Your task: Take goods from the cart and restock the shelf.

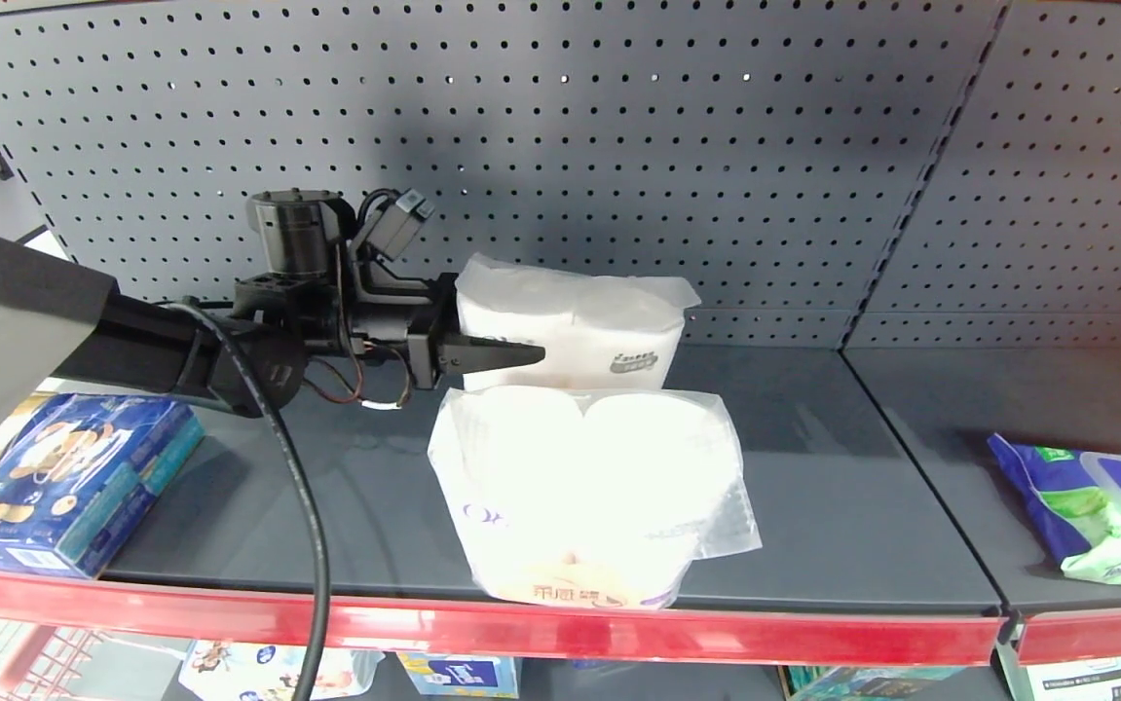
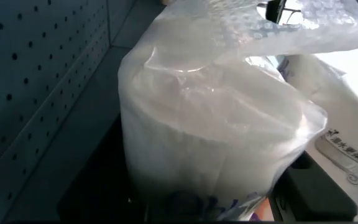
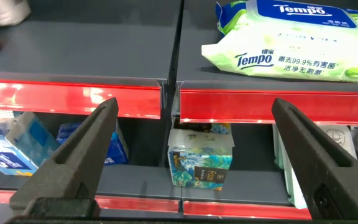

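The left gripper [image 1: 526, 336] was closed on a plastic-wrapped toilet-roll pack [image 1: 599, 326] at the back of the shelf [image 1: 813, 458], just behind a second pack [image 1: 584, 487]. The right gripper [image 3: 194, 106] hung wide open and empty. A clean release likely meant settling the pack flat, then opening fully before withdrawing clear of the loose wrap.
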You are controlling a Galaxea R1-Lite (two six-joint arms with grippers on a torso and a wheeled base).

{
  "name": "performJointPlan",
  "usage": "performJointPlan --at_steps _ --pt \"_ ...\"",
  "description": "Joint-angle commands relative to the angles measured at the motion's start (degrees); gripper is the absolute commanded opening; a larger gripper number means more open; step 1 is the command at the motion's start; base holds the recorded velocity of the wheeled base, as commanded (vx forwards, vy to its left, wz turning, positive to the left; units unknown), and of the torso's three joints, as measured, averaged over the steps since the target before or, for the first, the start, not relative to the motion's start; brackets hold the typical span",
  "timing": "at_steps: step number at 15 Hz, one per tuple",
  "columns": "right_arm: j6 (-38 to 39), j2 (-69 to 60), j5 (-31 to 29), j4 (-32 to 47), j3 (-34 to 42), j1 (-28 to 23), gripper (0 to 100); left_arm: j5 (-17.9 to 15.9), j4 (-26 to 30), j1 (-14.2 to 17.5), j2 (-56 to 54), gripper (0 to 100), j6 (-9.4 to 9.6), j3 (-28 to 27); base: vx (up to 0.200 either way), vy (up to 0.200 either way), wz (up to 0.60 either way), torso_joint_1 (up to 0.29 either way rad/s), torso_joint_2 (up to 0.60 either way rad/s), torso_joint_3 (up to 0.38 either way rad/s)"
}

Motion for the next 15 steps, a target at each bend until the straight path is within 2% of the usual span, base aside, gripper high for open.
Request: performJointPlan --at_steps 1,4,6,7,10,15 --pt "0.0 0.0 0.0 0.0 0.0 0.0 100 -0.1 0.0 0.0 -0.1 0 0.43 0.1 0.000 0.000 0.00 0.000 0.00 0.000" --pt "0.0 0.0 0.0 0.0 0.0 0.0 100 0.0 0.2 -0.1 0.2 0 1.57 0.0 0.000 0.000 0.00 0.000 0.00 0.000" --pt "0.0 0.0 0.0 0.0 0.0 0.0 100 0.3 0.5 -0.2 0.8 0 3.95 0.7 0.000 0.000 0.00 0.000 0.00 0.000" --pt "0.0 0.0 0.0 0.0 0.0 0.1 100 0.4 0.6 -0.2 0.8 0 4.48 1.2 0.000 0.000 0.00 0.000 0.00 0.000" --pt "0.0 0.0 0.0 0.0 0.0 0.1 100 0.6 5.0 -0.2 0.4 0 7.11 1.2 0.000 0.000 0.00 0.000 0.00 0.000" --pt "0.0 0.0 0.0 0.0 0.0 0.1 100 0.5 5.0 -0.3 0.7 0 7.64 0.6 0.000 0.000 0.00 0.000 0.00 0.000"
